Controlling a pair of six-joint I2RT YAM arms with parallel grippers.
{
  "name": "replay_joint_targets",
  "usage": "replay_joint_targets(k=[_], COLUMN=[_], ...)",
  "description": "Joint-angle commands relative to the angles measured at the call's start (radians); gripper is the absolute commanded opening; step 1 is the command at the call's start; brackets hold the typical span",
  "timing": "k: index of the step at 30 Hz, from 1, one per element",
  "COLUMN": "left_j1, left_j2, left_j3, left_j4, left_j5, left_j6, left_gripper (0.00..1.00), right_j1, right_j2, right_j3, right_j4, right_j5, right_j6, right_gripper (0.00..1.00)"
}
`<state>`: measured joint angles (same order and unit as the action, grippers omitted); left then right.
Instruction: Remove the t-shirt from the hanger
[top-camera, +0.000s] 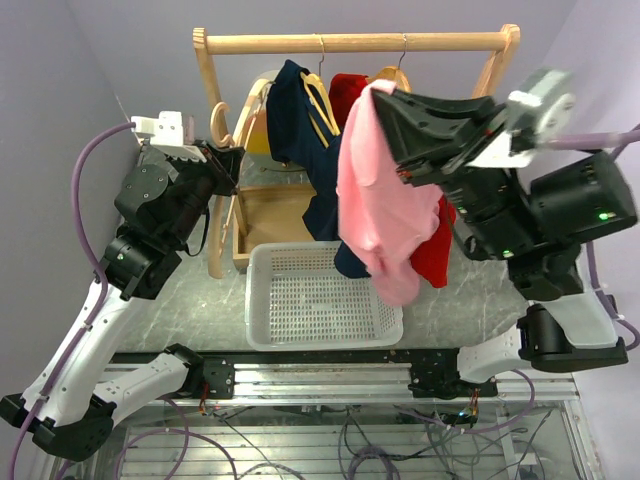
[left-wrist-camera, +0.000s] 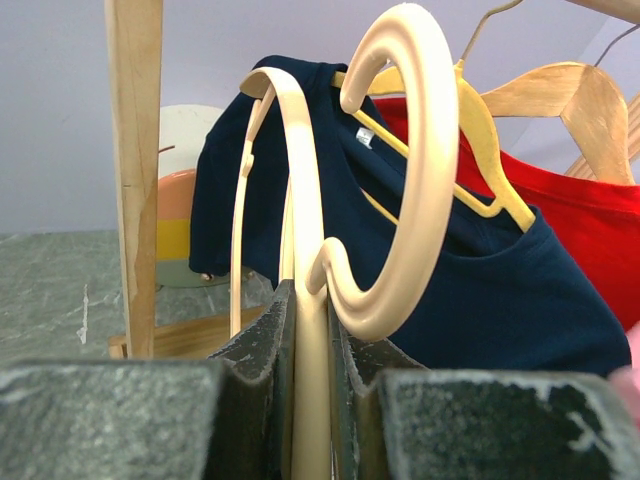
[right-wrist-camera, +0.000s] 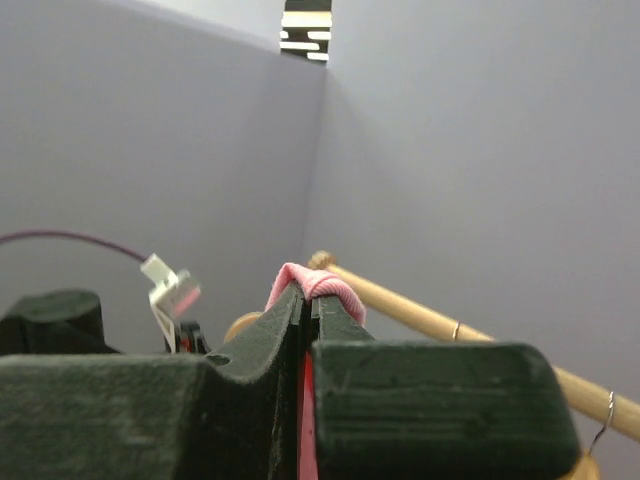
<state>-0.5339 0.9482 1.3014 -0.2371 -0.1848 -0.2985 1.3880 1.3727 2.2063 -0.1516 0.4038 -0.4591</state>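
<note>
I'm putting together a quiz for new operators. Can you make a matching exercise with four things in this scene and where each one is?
Things:
1. pink t-shirt
2. navy t-shirt
3. cream hanger
4. white basket

Places:
A. standing on the table
B. clamped in the left gripper
C. hung on a yellow hanger
D. pinched in the right gripper

Pairs: 1-D, 2-C, 3-B, 4-A

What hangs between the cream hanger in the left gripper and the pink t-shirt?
The navy t-shirt on its yellow hanger hangs there; the top view shows it.
</note>
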Motion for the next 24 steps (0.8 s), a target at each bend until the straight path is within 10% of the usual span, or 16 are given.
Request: replay_joint_targets(k=[1, 8, 24], left_j1=[-0.006, -0.005, -0.006], left_j2=[-0.015, -0.004, 0.0], left_j3=[0.025, 0.015, -0.006], left_j4=[0.02, 0.013, 0.016], left_j5=[0.039, 0.057, 0.039], left_j6=[0.004, -0.003, -0.005], left_gripper=[0.07, 0.07, 0.07], right_j1=[0.005, 0.005, 0.005], right_j2=[-0.063, -0.129, -0.045], right_j3=[-0.151, -0.449, -0.516], right_j4=[0.099, 0.097, -0.006], right_j5=[0.065, 0.092, -0.094], right_j6=[-0.015, 0.208, 0.497], right_gripper=[0.0, 0.0, 0.0])
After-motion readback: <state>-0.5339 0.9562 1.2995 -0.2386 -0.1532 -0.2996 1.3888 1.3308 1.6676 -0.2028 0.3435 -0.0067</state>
